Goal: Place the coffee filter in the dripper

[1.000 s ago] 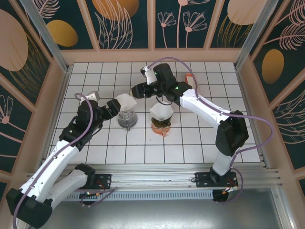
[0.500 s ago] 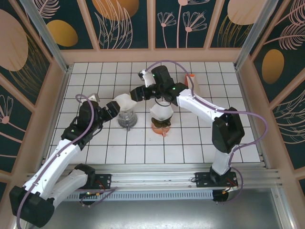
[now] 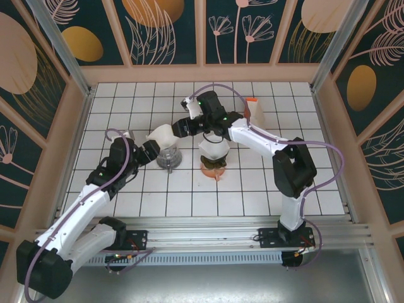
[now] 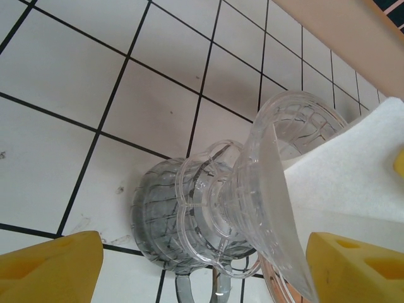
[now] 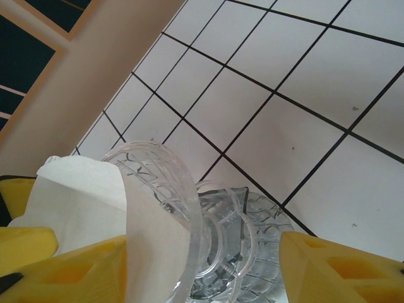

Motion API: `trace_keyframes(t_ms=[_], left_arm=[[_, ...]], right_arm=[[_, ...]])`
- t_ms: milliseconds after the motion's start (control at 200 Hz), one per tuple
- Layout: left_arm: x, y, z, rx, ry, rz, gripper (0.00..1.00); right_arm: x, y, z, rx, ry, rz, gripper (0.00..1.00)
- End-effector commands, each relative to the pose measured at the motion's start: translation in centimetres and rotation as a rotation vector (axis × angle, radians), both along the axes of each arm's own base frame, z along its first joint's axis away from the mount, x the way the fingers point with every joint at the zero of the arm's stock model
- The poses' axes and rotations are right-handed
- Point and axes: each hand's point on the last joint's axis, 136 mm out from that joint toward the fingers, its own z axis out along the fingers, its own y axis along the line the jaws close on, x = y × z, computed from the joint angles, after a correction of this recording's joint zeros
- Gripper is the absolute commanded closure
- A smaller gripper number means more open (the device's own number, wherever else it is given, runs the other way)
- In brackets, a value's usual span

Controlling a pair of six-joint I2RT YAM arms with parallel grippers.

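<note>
A clear glass dripper (image 3: 168, 156) stands on the white tiles, left of centre. The white paper coffee filter (image 3: 164, 134) sits in its cone and sticks up above the rim. My left gripper (image 3: 149, 152) is open at the dripper's left side. In the left wrist view the dripper (image 4: 211, 214) and filter (image 4: 353, 170) lie between my yellow fingertips (image 4: 50, 265), with a gap only on the left. My right gripper (image 3: 184, 125) is open at the filter's far right. In the right wrist view the dripper (image 5: 218, 233) and filter (image 5: 95, 202) show between my fingertips (image 5: 341, 268).
A second dripper on an orange base (image 3: 213, 165) holds white filters just right of the clear one. A small orange and white object (image 3: 252, 108) stands at the back right. Wooden walls (image 3: 202, 72) ring the tiled table; the front tiles are free.
My right arm has come down and brought its gripper closer to the filter and clear dripper. My left gripper has shifted slightly beside the dripper. The filter stays in the cone.
</note>
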Motion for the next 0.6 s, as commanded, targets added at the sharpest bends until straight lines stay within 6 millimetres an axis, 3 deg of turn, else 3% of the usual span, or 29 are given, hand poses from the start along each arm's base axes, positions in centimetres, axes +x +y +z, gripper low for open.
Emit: trace_keyframes(t_ms=[0, 350, 595], left_arm=[[0.3, -0.1, -0.2, -0.024, -0.011, 0.009, 0.16], [0.0, 0.0, -1.0, -0.025, -0.002, 0.008, 0.12], [0.1, 0.0, -0.4, -0.029, -0.016, 0.007, 0.11]], right_arm=[[0.0, 0.3, -0.7, -0.013, -0.013, -0.004, 0.39], [-0.6, 0.5, -2.6, -0.047, -0.001, -0.008, 0.39], [-0.7, 0.4, -3.1, -0.054, -0.005, -0.020, 0.38]])
